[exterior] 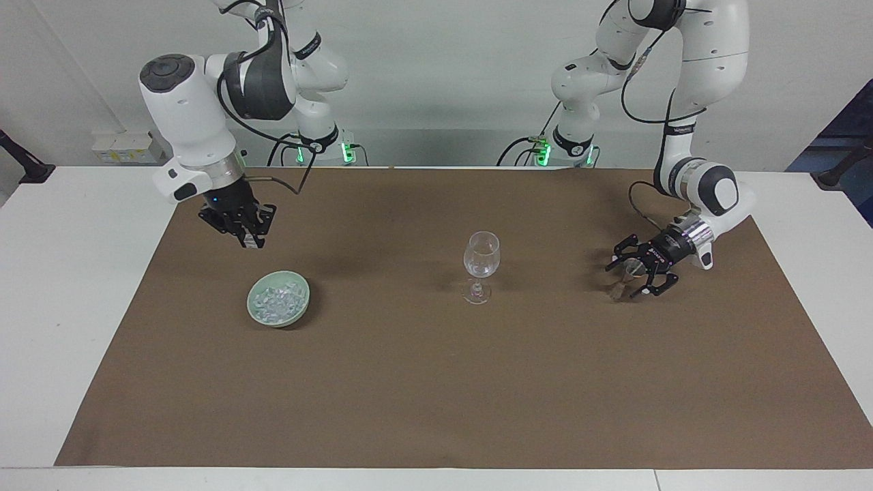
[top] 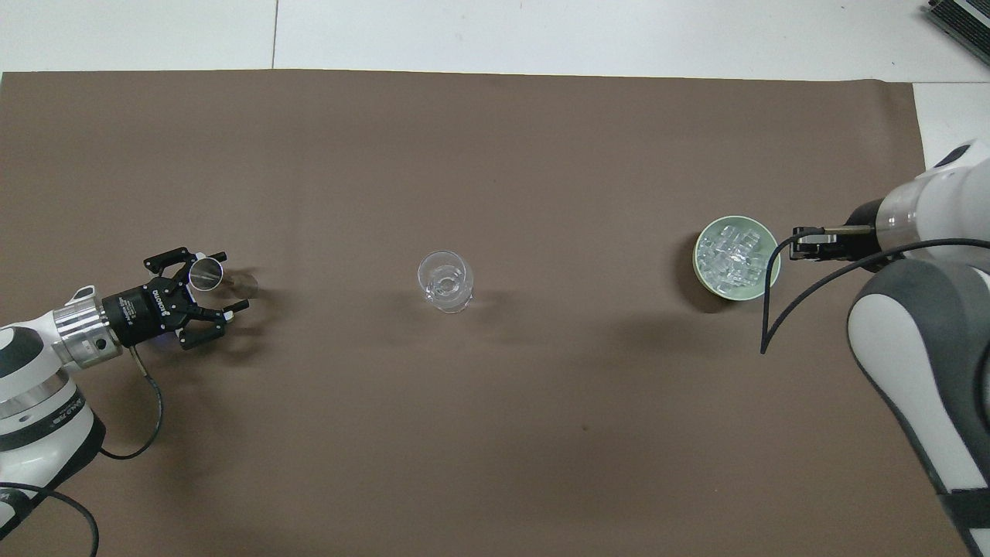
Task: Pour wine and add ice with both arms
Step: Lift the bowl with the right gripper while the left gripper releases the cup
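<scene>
A clear wine glass (exterior: 481,264) (top: 444,280) stands upright mid-mat. The ice (exterior: 276,299) (top: 733,254) lies heaped in a pale green bowl (exterior: 300,308) (top: 705,272) toward the right arm's end. My right gripper (exterior: 252,239) (top: 797,236) hangs shut in the air beside the bowl, above the mat. A pale speck shows at its tips, and I cannot tell if it is ice. Toward the left arm's end, my left gripper (exterior: 622,278) (top: 230,281) is low and open around a small clear cup (exterior: 619,290) (top: 206,273) standing on the mat.
A brown mat (exterior: 436,395) (top: 495,433) covers most of the white table (exterior: 82,286). The right arm's black cable (top: 769,309) hangs beside the bowl.
</scene>
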Action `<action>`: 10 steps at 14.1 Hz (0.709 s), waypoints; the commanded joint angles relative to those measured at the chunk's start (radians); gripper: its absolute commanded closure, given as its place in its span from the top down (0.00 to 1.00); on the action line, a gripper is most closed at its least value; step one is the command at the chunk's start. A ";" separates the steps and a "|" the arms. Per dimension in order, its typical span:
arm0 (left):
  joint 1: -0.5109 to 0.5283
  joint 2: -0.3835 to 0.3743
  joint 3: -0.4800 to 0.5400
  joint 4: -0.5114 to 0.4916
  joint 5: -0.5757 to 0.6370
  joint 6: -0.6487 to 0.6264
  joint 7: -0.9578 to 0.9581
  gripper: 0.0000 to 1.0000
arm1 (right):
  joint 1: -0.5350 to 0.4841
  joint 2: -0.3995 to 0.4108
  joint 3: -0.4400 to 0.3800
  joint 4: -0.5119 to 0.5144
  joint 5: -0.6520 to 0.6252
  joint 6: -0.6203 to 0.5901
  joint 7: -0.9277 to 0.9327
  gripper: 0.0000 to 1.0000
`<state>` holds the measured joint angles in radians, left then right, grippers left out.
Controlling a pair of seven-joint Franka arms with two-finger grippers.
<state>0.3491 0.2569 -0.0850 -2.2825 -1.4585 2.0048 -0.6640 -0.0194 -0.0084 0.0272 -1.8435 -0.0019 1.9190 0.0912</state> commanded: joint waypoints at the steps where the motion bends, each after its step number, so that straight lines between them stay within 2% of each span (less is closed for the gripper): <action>1: 0.031 -0.015 0.004 -0.017 -0.005 -0.032 0.021 1.00 | -0.004 0.013 0.013 0.056 0.023 -0.047 0.025 0.00; 3: 0.057 -0.011 0.004 -0.008 0.074 -0.050 0.026 1.00 | 0.009 0.024 0.023 0.098 0.023 -0.083 0.089 0.00; 6: 0.114 -0.013 0.004 0.021 0.186 -0.099 0.024 1.00 | 0.033 0.030 0.085 0.119 0.022 -0.081 0.205 0.00; 10: 0.146 -0.056 0.010 0.074 0.352 -0.138 0.017 1.00 | 0.146 0.041 0.117 0.128 0.025 -0.063 0.347 0.00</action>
<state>0.4820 0.2391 -0.0756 -2.2256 -1.1763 1.8946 -0.6439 0.0841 0.0118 0.1395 -1.7406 -0.0007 1.8575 0.3766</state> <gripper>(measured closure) 0.000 0.731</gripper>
